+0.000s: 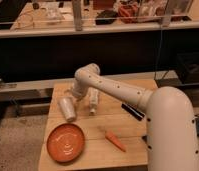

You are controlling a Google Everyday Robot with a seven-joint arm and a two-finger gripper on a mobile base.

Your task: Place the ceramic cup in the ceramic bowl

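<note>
Here the wooden table (100,150) carries all objects, located relative to the ceramic bowl (66,142), which sits at the table's front left corner. The ceramic cup (67,108) rests on the table just behind the bowl, apart from it. The gripper (73,93) hangs directly behind the cup, close to its top; it is open. A white tube (93,100) lies behind and right of the bowl. A carrot (115,141) lies to the bowl's right.
</note>
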